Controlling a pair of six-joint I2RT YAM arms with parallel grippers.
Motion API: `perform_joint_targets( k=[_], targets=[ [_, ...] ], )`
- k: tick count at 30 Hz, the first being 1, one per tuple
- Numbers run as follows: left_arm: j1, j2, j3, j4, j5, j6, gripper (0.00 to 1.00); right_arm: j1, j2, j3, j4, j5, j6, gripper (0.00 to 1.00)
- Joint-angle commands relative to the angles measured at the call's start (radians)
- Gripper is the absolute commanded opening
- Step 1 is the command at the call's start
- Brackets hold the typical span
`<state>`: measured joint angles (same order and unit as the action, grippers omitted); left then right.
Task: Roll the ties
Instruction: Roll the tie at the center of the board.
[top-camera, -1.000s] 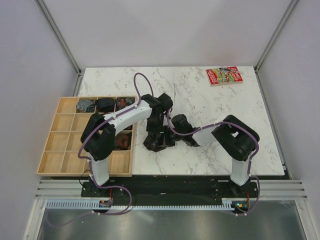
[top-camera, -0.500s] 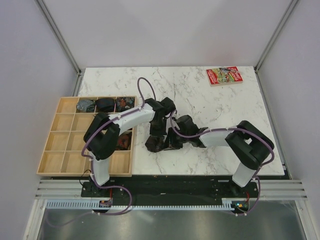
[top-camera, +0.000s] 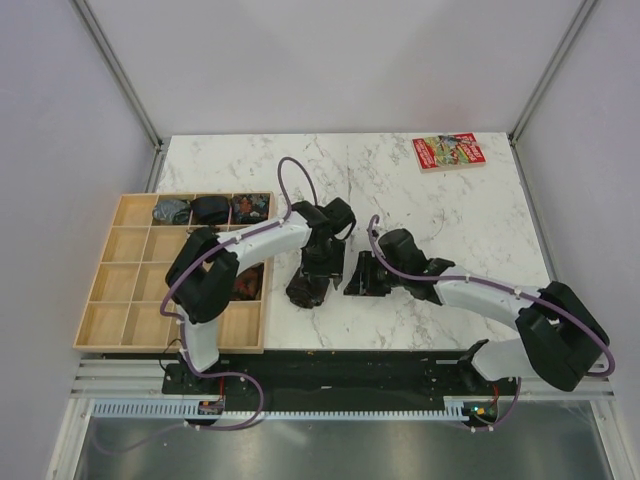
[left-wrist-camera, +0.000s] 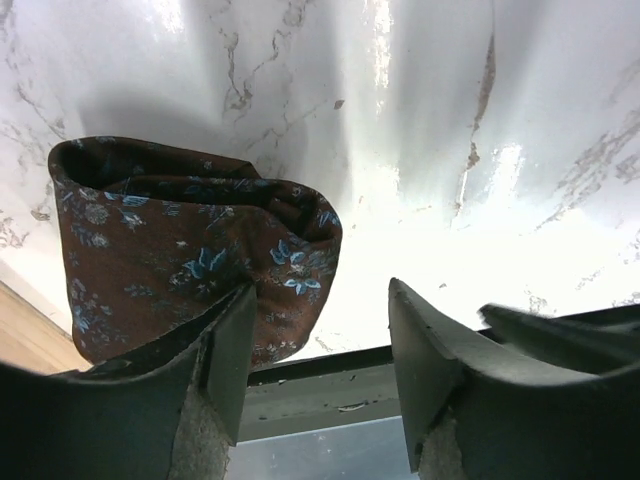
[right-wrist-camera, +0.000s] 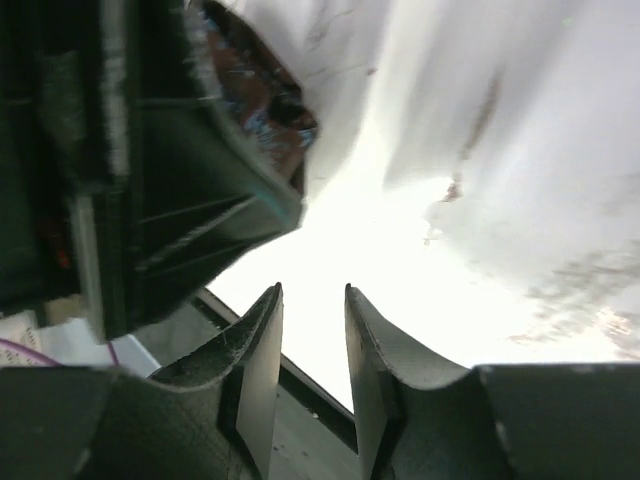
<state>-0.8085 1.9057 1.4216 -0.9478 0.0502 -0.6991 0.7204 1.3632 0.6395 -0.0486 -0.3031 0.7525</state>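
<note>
A rolled tie (left-wrist-camera: 190, 250), brown with small blue flowers, lies on the marble table just beside my left gripper's left finger (left-wrist-camera: 225, 360). In the top view the bundle (top-camera: 299, 294) sits under my left gripper (top-camera: 312, 278). My left gripper (left-wrist-camera: 320, 345) is open, with nothing between its jaws. My right gripper (top-camera: 358, 275) is a little to the right of the bundle, apart from it. In the right wrist view my right gripper (right-wrist-camera: 313, 340) is narrowly open and empty, and the tie (right-wrist-camera: 262, 95) shows behind the left gripper's finger.
A wooden compartment tray (top-camera: 110, 300) stands at the left, with rolled ties in its top row (top-camera: 210, 209) and one (top-camera: 245, 283) near its right side. A red printed booklet (top-camera: 448, 152) lies at the back right. The table's near edge (top-camera: 400, 348) is close.
My right arm has pulled back to the right, away from the tie bundle and the left gripper. My left gripper stays at the bundle, shifted slightly.
</note>
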Motion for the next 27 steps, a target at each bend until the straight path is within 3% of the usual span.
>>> perform_joint_targets(
  k=[1, 6, 11, 17, 21, 27],
  targets=[
    [-0.003, -0.091, 0.002, 0.006, -0.024, -0.019, 0.63, -0.056, -0.064, 0.006, -0.101, 0.044, -0.061, 0.39],
    [-0.001, -0.190, 0.019, -0.012, -0.033, -0.022, 0.65, -0.105, -0.047, 0.071, -0.143, 0.050, -0.105, 0.41],
    [-0.001, -0.338, -0.038, -0.046, -0.098, -0.037, 0.63, -0.105, 0.092, 0.198, -0.155, 0.044, -0.130, 0.43],
    [-0.003, -0.511, -0.202, -0.051, -0.144, -0.048, 0.46, -0.105, 0.282, 0.408, -0.197, 0.064, -0.166, 0.45],
    [-0.003, -0.582, -0.372, 0.016, -0.130, -0.088, 0.24, -0.101, 0.420, 0.522, -0.223, 0.047, -0.159, 0.44],
    [0.000, -0.603, -0.535, 0.164, -0.125, -0.115, 0.14, -0.076, 0.555, 0.643, -0.221, 0.033, -0.145, 0.42]
  ],
)
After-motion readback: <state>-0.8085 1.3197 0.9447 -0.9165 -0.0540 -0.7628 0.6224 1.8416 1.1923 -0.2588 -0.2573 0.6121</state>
